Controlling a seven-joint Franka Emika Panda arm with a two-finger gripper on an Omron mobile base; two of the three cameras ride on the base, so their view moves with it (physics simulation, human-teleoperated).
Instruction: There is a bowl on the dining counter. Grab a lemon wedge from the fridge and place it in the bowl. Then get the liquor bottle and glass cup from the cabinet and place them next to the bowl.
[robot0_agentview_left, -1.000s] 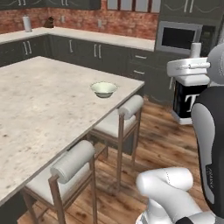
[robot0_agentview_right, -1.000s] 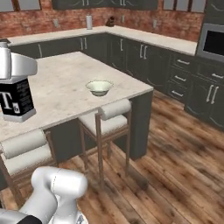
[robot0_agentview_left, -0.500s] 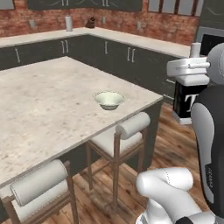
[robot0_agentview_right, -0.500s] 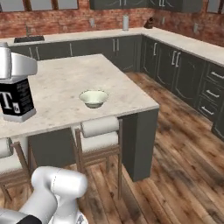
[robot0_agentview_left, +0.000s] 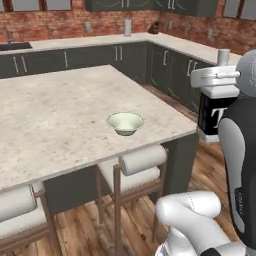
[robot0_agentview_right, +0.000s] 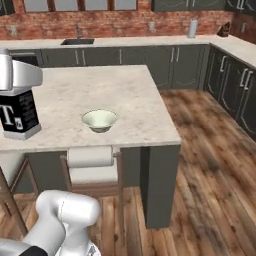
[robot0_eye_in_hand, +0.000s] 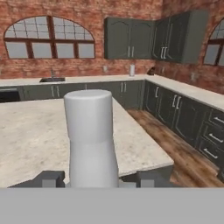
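The bowl sits near the right end of the island counter, close to its near edge, above a padded stool; whether a lemon wedge lies in it cannot be told. The gripper is clamped on the neck of the bottle, which hangs upright in front of the counter's near edge, over the wood floor. Risks, as judged: a high, narrow grip lets the bottle swing or slip over the floor, and a low approach could strike the counter edge or nudge the bowl.
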